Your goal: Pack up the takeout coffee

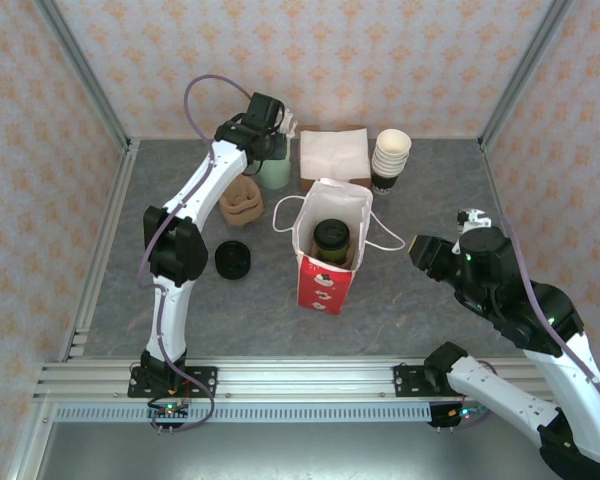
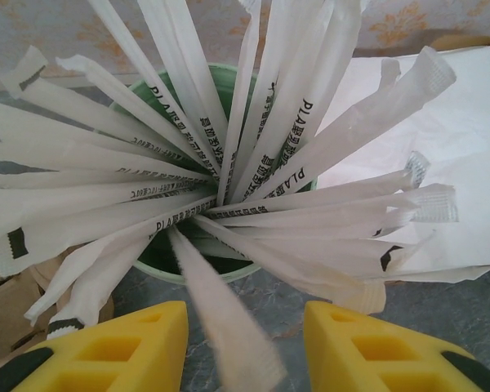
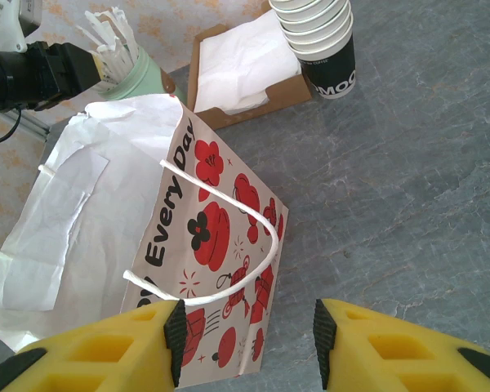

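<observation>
Olive-green takeout coffee (image 1: 331,240): we see it from above, standing upright inside the paper bag (image 1: 325,285) near the middle of the table.
Lid: the top of the cup looks dark from overhead, and we cannot tell for sure that a lid is seated. A black disc (image 1: 232,260) lies on the table left of the bag, apart from it.
Done so far: we judge the main step complete, since the cup is in the bag.
Left gripper (image 2: 238,331): its yellow fingers stand spread at the pale green cup (image 2: 159,257) of wrapped sticks (image 2: 253,155). One stick runs through the gap, and we see neither finger pressing it.
Right gripper (image 3: 247,335): it is about half open with nothing between, above the bag's printed side and near its rope handle (image 3: 273,237).
Step in hand: we take it that a stick is being picked to go with the coffee.
Left to do: by our reckoning, pinch one stick, carry it over and drop it into the bag, and perhaps add napkins (image 1: 332,150) too.
</observation>
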### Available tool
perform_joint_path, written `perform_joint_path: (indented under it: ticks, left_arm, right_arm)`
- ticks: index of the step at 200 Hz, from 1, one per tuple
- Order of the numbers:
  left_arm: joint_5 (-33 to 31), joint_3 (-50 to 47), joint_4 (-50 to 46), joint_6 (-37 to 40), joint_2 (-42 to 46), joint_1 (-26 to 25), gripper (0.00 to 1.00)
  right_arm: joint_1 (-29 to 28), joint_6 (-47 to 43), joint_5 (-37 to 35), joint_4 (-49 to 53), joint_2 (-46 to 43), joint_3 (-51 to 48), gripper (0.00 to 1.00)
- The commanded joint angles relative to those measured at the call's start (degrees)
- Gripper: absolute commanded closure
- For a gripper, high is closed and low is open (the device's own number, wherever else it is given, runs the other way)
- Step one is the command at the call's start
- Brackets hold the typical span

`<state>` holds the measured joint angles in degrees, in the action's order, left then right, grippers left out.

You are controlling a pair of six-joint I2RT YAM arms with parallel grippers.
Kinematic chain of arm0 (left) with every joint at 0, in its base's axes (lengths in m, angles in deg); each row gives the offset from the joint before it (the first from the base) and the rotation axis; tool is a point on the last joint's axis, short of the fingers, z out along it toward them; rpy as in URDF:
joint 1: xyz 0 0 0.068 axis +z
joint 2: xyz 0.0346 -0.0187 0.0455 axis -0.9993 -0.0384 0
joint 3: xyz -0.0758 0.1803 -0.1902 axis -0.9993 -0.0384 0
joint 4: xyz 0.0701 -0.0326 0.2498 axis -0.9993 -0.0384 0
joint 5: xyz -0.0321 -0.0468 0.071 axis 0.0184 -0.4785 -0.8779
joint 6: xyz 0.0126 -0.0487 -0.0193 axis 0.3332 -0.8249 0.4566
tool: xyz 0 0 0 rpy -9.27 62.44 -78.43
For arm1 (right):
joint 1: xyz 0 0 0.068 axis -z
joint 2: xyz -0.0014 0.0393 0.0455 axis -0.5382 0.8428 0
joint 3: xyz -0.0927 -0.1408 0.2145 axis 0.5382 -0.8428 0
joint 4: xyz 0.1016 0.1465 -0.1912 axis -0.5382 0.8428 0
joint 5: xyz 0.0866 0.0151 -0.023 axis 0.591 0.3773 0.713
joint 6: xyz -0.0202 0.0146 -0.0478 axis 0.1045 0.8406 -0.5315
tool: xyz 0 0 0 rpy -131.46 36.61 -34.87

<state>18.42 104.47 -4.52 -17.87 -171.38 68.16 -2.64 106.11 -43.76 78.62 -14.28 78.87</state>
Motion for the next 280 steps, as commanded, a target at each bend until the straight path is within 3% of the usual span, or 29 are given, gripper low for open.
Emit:
perform_joint_path:
  ticks: [1, 44, 280]
  left_arm:
    - [-1.09, 0.86, -0.49, 1.61, 1.5, 0.83, 0.58]
    - [-1.75, 3.4, -1.89, 1.74, -0.29, 1.41, 0.65]
    - [-5.59, 8.91, -4.44, 1.48, -5.7, 1.98, 0.75]
  right_arm:
    - [0.36, -1.37, -1.36, -0.86, 0.68, 1.9, 0.52]
    - [0.37, -1.49, -1.24, -0.68, 1.35, 2.47, 0.52]
    - [0.39, -1.61, -2.66, -1.12, 1.56, 3.72, 0.52]
